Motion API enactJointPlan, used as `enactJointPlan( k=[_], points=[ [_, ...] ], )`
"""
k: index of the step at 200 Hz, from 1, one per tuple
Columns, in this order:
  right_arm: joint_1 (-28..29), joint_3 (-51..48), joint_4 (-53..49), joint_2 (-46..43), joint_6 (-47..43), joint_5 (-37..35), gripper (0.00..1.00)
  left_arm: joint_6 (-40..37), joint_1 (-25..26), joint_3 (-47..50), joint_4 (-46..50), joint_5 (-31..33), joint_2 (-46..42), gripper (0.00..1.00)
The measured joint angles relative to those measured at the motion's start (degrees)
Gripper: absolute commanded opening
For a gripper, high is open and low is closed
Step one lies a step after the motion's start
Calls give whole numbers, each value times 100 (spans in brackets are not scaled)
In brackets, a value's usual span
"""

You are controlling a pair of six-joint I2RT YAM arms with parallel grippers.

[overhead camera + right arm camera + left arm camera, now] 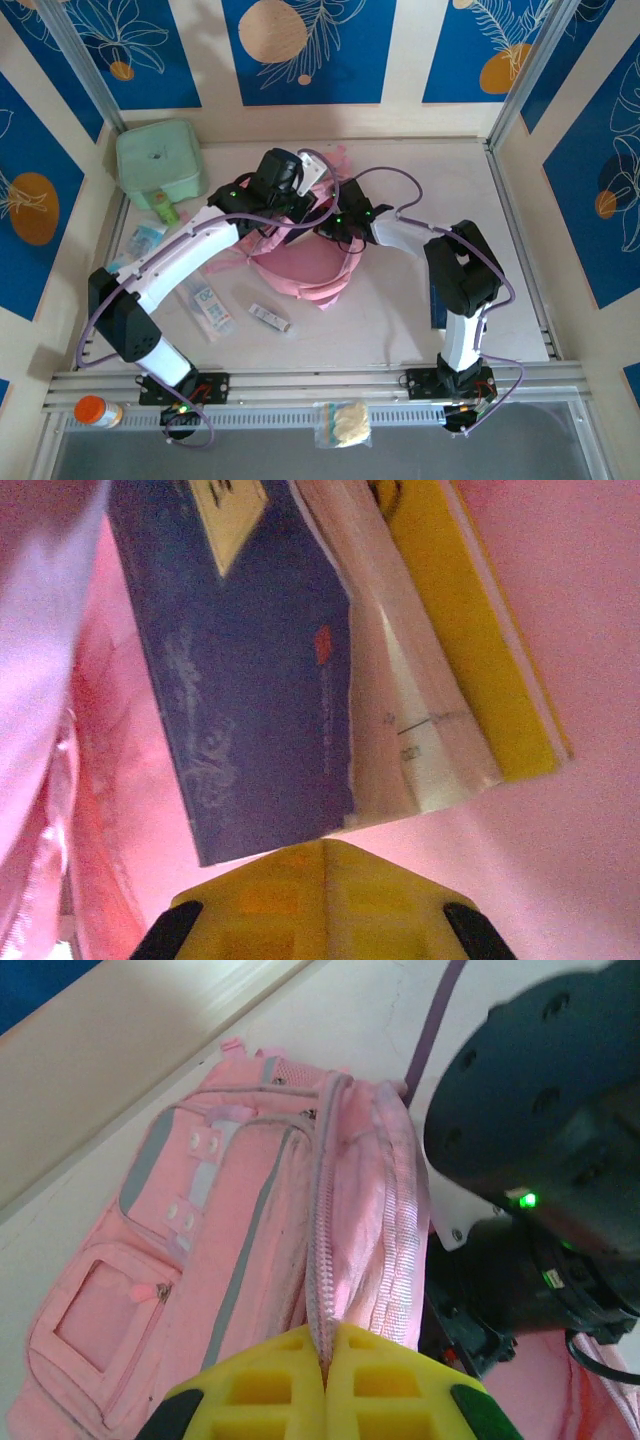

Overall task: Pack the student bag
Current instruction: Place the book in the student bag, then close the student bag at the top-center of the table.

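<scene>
Presently: pink bag mid-table, one gripper on its rim, one inside

1. The student bag (300, 268): pink fabric, lying at the middle of the table (420, 320). The left wrist view shows its front pockets and clear window pocket.
2. The left gripper (325, 1385): yellow fingers pressed together on the zip edge of the bag's main opening, pinching that fabric rim.
3. The right gripper (322, 875): inside the pink interior, fingers closed flat against each other.
4. Contents, just beyond the right fingertips: a blue book (250, 680) and a yellow book (470, 620), with a pale sleeve (415, 740) between them.
5. The mint-green case (158, 160): far-left corner, apart from the bag.
6. Small packets (205, 305): loose on the table's left side.
</scene>
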State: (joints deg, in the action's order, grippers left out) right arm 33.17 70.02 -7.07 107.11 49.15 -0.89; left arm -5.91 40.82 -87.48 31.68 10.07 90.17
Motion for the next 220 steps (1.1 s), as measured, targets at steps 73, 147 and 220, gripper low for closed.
enactJointPlan(
  k=[73, 147, 220],
  points=[
    [59, -844, -938, -1818, -435, -236, 19, 275, -31, 452, -164, -61, -131, 0],
    [-1690, -1744, -2302, -3574, -529, -503, 51, 1047, -24, 1338, -315, -625, -203, 14],
    [-4113, -2210, -2835, -4295, -570, -365, 70, 2588, 693, 2179, -1147, -1593, -734, 52]
  ],
)
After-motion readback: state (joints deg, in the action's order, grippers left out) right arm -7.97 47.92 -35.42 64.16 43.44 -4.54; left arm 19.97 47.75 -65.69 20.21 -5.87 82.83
